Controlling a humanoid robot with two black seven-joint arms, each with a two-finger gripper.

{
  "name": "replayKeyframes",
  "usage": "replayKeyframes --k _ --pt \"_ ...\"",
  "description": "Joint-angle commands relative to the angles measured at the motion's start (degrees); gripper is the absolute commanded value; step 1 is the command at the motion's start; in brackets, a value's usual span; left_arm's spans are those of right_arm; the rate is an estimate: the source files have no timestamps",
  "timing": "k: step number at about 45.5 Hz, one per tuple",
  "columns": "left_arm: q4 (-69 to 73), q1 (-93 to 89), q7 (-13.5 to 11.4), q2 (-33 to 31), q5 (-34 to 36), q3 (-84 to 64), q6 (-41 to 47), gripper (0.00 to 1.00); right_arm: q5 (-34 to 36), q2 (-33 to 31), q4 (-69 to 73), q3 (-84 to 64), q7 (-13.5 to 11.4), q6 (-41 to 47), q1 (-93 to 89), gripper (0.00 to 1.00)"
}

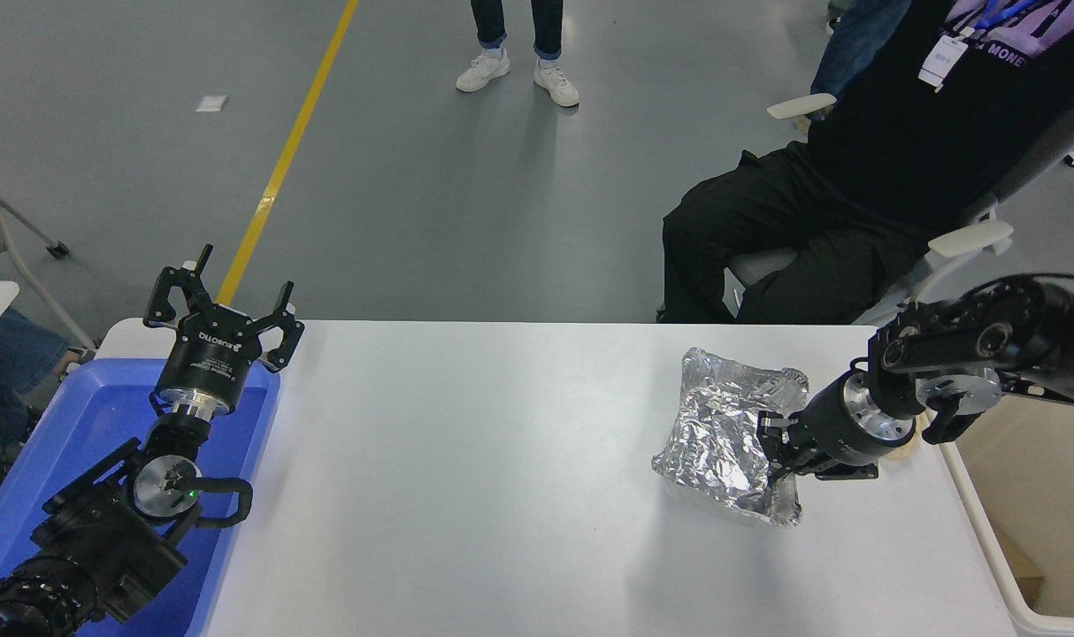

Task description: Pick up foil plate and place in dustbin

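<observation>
Reaching in from the right edge, the right end effector [778,440] sits at the near-right side of the foil plate [727,425], fingers narrowed onto the rim there; it appears to be gripping the foil, though the exact contact is hard to read against the crinkles. The plate lies directly ahead of and to the left of the fingertips, held in the air above the right part of the white surface [466,478]. It looks raised off the surface, with a shadow under the near edge, so my judgement is that the lift has begun.

Rim grasp makes sense: the tray is wider than the fingers, so a pinch on the raised edge is the only hold available.

Long axis of the plate runs roughly from the far end down toward the near edge, tilted slightly left at the bottom; the open face points up and somewhat toward the left.

The dustbin [988,548] stands behind and to the right of the end effector, off the surface's right edge, close by.

Left end effector [223,310] is parked at lower left over the blue tub [50,451], fingers spread wide, holding nothing.

A seated person [855,177] is beyond the far side.
</observation>
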Motion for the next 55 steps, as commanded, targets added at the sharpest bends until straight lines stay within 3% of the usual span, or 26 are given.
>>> replayKeyframes --k 1,37,55 --pt "0.0 0.0 0.1 0.0 0.0 0.0 0.0 0.98 0.3 -4.7 4.8 -1.7 0.0 13.7 15.2 0.0" --pt "0.0 0.0 0.1 0.0 0.0 0.0 0.0 0.98 4.4 -6.6 9.4 -11.1 0.0 15.8 42.2 0.0" --pt "0.1 0.0 0.0 0.1 0.0 0.0 0.1 0.98 4.6 -6.5 8.8 -16.1 -0.1 15.8 41.9 0.0"
